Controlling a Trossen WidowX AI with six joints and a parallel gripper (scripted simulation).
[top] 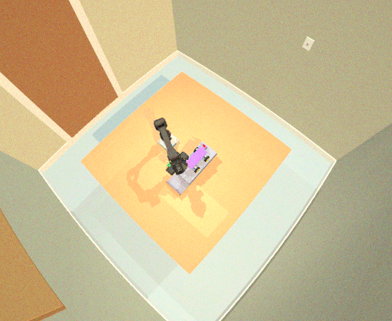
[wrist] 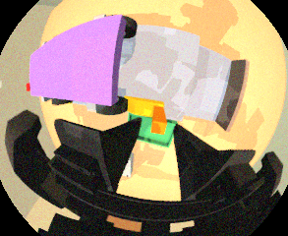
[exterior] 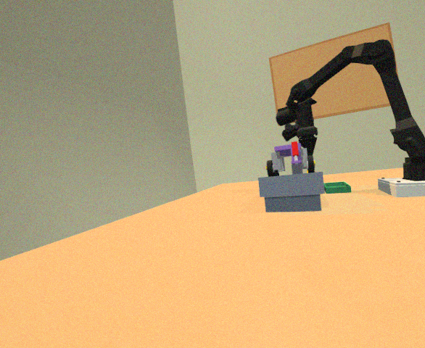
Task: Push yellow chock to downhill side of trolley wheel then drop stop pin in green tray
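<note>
We see the black two-finger gripper [top: 178,168] [exterior: 309,151] [wrist: 158,124] fingers apart at the yellow chock with orange handle [wrist: 145,106] — chock right by purple-topped trolley [top: 197,157] [exterior: 282,150] [wrist: 77,64] wheel, contact unclear — red-headed pin [top: 203,146] [exterior: 294,148] [wrist: 28,87] uphill.

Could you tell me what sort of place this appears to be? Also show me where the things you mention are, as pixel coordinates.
Probably a small robot test room: an arm [top: 167,141] [exterior: 328,69] on a table [top: 237,138] [exterior: 167,270], a trolley [top: 197,157] [wrist: 75,64] on a ramp [top: 179,186] [exterior: 291,184] [wrist: 168,64], and plain walls with a board [exterior: 332,80].
</note>
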